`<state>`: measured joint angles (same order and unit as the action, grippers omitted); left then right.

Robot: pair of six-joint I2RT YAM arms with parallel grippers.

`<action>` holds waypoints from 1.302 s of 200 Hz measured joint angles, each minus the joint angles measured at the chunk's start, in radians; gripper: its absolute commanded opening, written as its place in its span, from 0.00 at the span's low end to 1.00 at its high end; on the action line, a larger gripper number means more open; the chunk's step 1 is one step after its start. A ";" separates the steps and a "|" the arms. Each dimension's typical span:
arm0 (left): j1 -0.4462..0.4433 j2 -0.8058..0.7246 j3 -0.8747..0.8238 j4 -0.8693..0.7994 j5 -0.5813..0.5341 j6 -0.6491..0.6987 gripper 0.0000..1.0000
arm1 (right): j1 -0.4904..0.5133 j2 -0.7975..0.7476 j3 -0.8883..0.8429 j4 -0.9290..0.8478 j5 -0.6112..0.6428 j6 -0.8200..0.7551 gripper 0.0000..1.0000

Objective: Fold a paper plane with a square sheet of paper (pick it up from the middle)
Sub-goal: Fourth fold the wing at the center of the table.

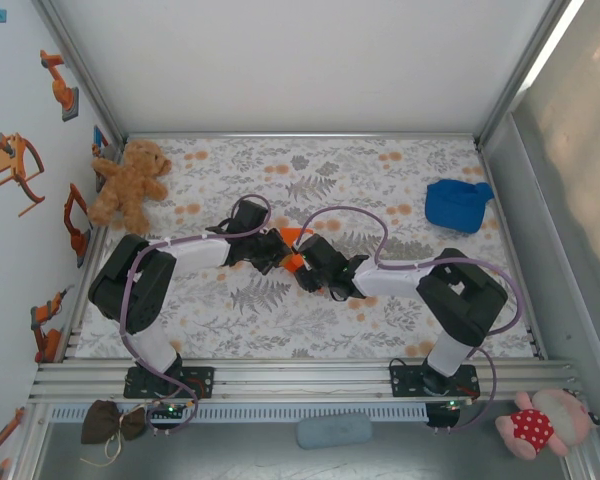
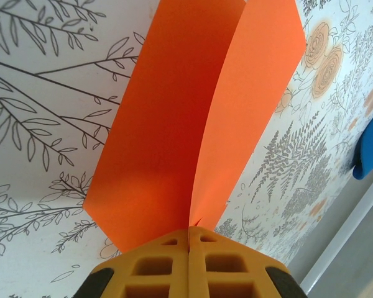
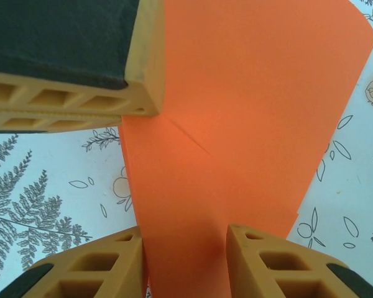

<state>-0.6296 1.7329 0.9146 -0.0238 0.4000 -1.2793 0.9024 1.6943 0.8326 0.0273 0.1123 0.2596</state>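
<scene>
no text, label, brand, number or sign can be read in any view.

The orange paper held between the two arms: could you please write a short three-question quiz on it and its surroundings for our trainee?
1. True or false: the left end effector is shut on the orange paper.
2. Which thing lies near the far right corner of the table? A: a mug. B: a blue cloth. C: a book.
3. Fill in: the right end effector has its fingers ____, with the paper passing between them.

Key: 1 true; 2 B; 3 apart.
</scene>
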 measured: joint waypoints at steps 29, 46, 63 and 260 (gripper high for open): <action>0.000 0.000 0.000 -0.001 0.000 -0.001 0.07 | 0.000 0.005 0.000 0.001 0.010 -0.014 0.33; 0.000 0.000 0.001 -0.006 0.000 -0.001 0.08 | 0.002 0.006 0.000 0.001 0.012 -0.019 0.30; 0.000 0.000 0.002 -0.011 -0.002 -0.001 0.10 | 0.003 0.006 0.000 0.005 0.013 -0.024 0.26; 0.154 -0.370 -0.245 -0.066 -0.087 0.082 0.38 | -0.045 0.047 0.010 0.030 -0.238 -0.005 0.00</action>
<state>-0.4755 1.3624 0.6697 -0.0902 0.3134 -1.1969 0.8574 1.7409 0.8429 0.0570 -0.1257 0.2550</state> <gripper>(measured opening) 0.382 0.050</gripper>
